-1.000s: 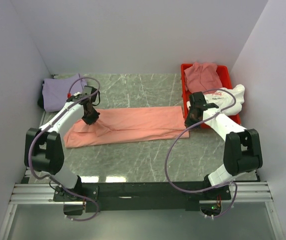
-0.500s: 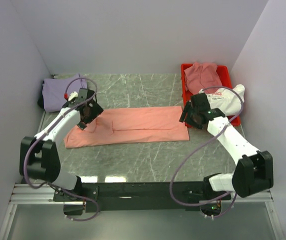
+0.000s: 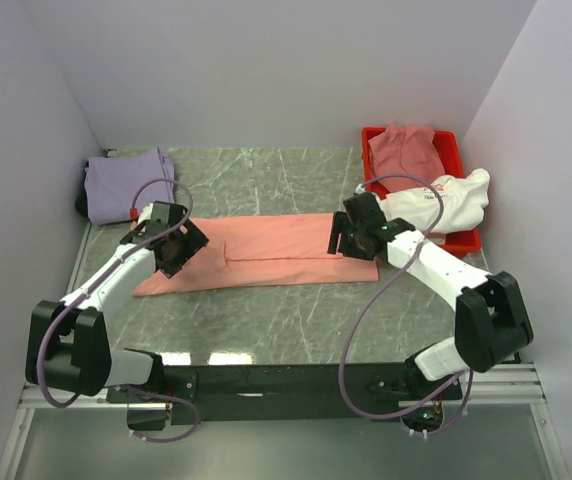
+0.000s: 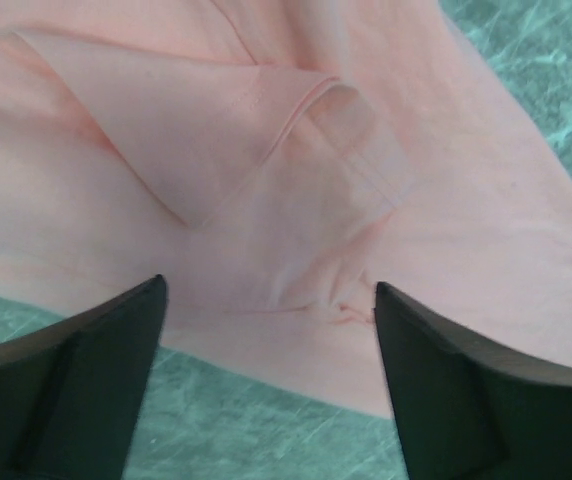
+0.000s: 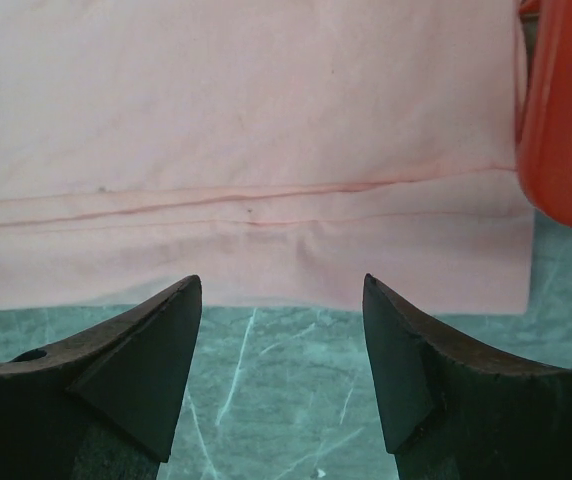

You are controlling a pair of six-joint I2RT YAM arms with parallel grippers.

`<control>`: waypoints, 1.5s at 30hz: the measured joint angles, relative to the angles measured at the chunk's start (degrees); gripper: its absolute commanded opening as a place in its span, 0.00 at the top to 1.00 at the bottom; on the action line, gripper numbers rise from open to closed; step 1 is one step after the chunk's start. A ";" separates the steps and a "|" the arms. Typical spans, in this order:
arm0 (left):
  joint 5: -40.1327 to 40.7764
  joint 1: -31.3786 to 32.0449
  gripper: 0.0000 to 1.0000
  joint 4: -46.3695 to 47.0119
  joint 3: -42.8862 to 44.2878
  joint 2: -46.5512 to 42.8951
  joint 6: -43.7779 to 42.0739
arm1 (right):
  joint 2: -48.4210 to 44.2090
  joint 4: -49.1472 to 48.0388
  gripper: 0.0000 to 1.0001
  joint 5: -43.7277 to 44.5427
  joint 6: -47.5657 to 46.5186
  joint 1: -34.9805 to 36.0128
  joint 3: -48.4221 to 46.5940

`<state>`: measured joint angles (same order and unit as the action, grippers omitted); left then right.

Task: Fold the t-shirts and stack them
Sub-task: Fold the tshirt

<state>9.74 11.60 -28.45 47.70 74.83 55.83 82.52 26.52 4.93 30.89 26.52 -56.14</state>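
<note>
A salmon-pink t-shirt (image 3: pixel 266 252) lies flat as a long folded strip across the middle of the table. My left gripper (image 3: pixel 174 250) hovers open over its left end, where a sleeve flap (image 4: pixel 196 130) is folded over, and nothing sits between the fingers (image 4: pixel 86 380). My right gripper (image 3: pixel 350 237) hangs open above the shirt's right end, near the hem (image 5: pixel 246 200), its fingers (image 5: pixel 426 370) empty. A lavender t-shirt (image 3: pixel 126 182) lies folded at the back left. A dusty rose t-shirt (image 3: pixel 406 150) and a white t-shirt (image 3: pixel 444 203) with red print rest in the bin.
A red plastic bin (image 3: pixel 371 140) stands at the back right, its corner (image 5: pixel 566 120) close to my right gripper. White walls close in the table on the left, back and right. Bare marble tabletop (image 3: pixel 286 320) lies between the shirt and the arm bases.
Both grippers opened and let go of the salmon-pink shirt, which now lies flatter. The right gripper moved left over the shirt's right end. The left gripper drew slightly nearer.
</note>
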 measured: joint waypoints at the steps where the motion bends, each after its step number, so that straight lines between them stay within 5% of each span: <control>1: 0.33 0.00 0.19 0.68 0.00 0.72 0.15 | 0.79 -0.24 0.28 -0.09 -0.09 0.07 -0.02; 6: 2.27 -0.31 0.41 2.34 0.00 4.17 0.37 | 4.66 -0.74 0.28 -0.39 -0.09 0.13 -0.02; 26: 4.96 -4.35 0.63 2.99 2.80 14.51 -0.13 | 9.40 -1.51 0.28 0.09 -0.09 0.13 -0.09; 33: 5.16 -5.09 0.95 3.30 5.18 16.81 -0.85 | 10.01 -1.46 0.28 0.26 -0.09 0.13 -0.13; 45: 8.55 -6.69 0.93 1.20 12.44 19.06 -1.14 | 11.58 -1.18 0.28 1.57 -0.31 0.13 -1.75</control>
<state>18.28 4.91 -27.24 60.14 93.89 54.70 94.11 25.34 6.50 30.59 26.65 -57.89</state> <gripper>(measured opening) 0.043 0.721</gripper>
